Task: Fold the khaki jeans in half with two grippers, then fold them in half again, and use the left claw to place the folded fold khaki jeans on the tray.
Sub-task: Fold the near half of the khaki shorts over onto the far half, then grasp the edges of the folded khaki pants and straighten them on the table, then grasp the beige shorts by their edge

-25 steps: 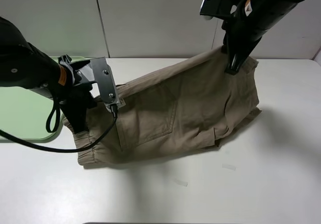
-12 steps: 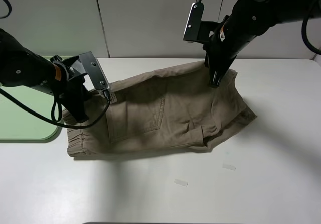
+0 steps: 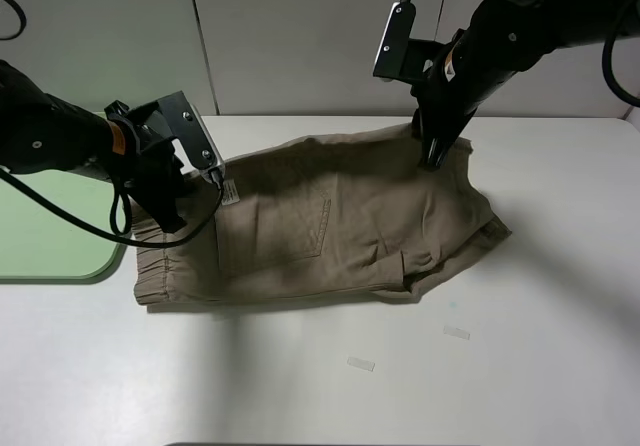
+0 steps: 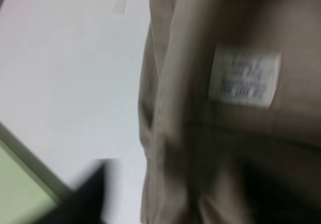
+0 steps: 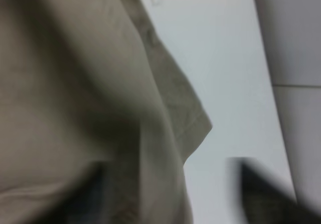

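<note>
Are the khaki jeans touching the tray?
Apart: the left wrist view shows bare white table between the khaki jeans and the tray.

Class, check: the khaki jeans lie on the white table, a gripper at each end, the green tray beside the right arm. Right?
No. The exterior high view shows the tray beside the left arm, not the right. The khaki jeans lie on the table, left gripper and right gripper at their ends.
</note>
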`<move>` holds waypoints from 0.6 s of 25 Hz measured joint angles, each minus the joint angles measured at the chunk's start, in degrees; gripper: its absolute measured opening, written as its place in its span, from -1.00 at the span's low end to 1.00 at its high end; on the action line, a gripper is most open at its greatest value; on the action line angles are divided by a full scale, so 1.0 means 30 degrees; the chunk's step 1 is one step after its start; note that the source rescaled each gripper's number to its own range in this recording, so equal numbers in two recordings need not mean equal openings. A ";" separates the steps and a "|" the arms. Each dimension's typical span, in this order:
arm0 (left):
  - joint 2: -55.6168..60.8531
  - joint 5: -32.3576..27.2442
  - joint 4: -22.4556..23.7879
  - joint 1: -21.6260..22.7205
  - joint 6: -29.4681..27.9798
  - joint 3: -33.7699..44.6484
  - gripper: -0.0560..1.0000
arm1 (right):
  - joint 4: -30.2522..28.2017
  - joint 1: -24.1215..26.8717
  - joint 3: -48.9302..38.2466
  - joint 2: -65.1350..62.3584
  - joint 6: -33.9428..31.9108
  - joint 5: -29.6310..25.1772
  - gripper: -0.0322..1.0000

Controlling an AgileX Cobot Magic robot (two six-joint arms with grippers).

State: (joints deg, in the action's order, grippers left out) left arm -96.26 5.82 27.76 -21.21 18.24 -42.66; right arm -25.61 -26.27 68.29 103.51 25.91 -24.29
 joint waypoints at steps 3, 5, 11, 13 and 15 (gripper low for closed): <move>0.0000 0.0463 0.0000 0.0000 -0.0017 0.0000 0.83 | -0.0020 0.0000 0.0000 0.0016 -0.0219 0.0744 0.88; 0.0000 0.0626 0.0000 0.0000 -0.0017 0.0000 0.93 | -0.0020 0.0000 0.0000 0.0016 -0.0258 0.1032 0.96; 0.0000 0.0643 0.0000 0.0000 -0.0017 0.0000 0.99 | 0.0401 0.0000 0.0000 0.0016 -0.0272 0.1032 1.00; 0.0000 0.0643 0.0000 0.0000 -0.0017 0.0000 1.00 | 0.0901 0.0000 0.0000 0.0016 -0.0335 0.0993 1.00; 0.0000 0.0606 -0.0045 0.0000 -0.0169 0.0000 0.99 | 0.1627 0.0000 0.0000 0.0016 -0.0391 0.0896 1.00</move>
State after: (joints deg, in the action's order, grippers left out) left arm -96.26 7.64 27.63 -21.21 17.73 -42.66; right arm -20.73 -26.27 68.29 103.56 24.74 -21.60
